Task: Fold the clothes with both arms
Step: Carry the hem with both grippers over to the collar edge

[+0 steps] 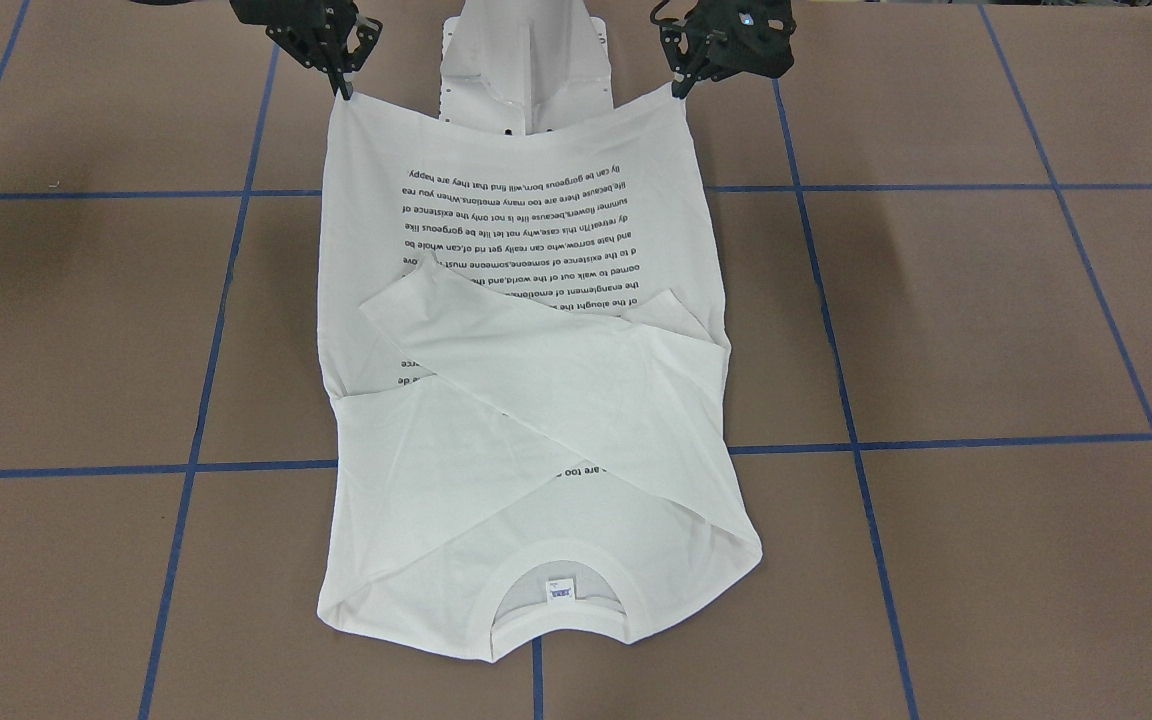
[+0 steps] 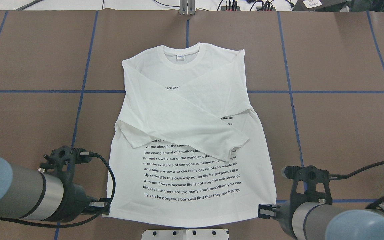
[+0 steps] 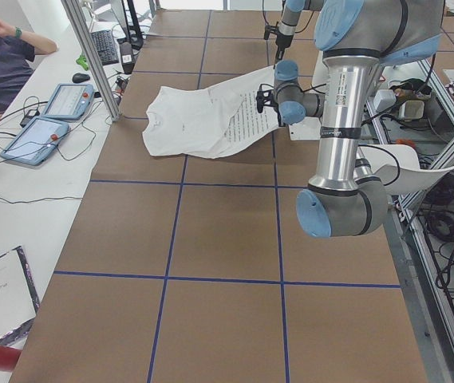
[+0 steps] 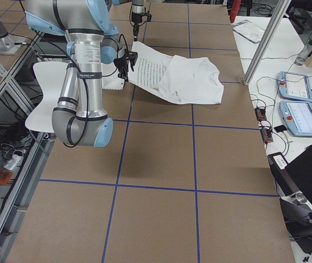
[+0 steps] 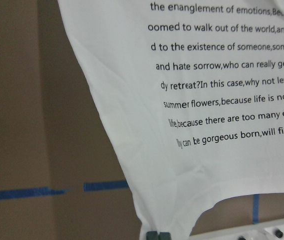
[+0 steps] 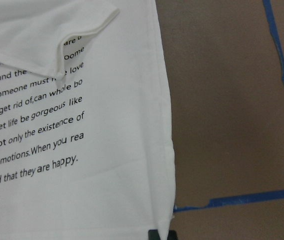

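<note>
Item: one white long-sleeved T-shirt (image 2: 192, 133) of thin cloth, lying at the middle of the brown bench (image 2: 328, 133), across a blue tape line (image 2: 345, 91). Long axis: straight away from the robot, with the collar (image 2: 188, 55) at the far end and the hem at the robot's end, just above the white base (image 2: 185, 234). Printed side up, with many lines of small black text (image 2: 192, 180) across the lower body that read upright from the robot's side. A small label (image 2: 180, 56) shows inside the collar. Both sleeves are folded inward and cross over the chest. The upper sleeve (image 2: 185, 116) runs from the robot's left shoulder to a cuff on the right and covers part of the text. Left arm (image 2: 28, 196): jaws pressed together on the left hem corner. Right arm (image 2: 315, 213): jaws pressed together on the right hem corner. The hem edge is held up off the bench, sagging slightly between the two corners, while the collar end lies flat.
</note>
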Tool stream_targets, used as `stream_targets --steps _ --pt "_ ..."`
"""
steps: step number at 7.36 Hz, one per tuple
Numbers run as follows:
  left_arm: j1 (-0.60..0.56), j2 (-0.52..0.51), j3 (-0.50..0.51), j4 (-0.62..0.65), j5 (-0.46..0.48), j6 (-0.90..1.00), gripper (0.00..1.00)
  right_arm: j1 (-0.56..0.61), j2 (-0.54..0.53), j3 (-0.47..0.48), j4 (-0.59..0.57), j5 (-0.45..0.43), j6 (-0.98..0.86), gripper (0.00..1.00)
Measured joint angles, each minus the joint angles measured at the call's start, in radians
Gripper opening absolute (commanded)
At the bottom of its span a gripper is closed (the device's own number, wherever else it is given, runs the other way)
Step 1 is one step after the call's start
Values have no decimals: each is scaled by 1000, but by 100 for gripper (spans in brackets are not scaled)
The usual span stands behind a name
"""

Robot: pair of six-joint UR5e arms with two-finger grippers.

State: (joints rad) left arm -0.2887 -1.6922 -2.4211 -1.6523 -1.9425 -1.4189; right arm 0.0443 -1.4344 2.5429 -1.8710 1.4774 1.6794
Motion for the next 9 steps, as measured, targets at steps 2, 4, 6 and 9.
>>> stream_targets --steps 2,4,6,9 --pt "-34 -126 -83 245 -60 12 0 13 71 49 -107 18 4 0" --pt "-128 -238 13 340 -57 134 0 112 198 -45 -146 28 -52 0" --pt "-292 -271 77 353 -52 283 0 274 266 -95 -147 92 -140 0" --pt "-401 -345 192 349 -2 327 0 459 353 -176 -143 148 -244 0"
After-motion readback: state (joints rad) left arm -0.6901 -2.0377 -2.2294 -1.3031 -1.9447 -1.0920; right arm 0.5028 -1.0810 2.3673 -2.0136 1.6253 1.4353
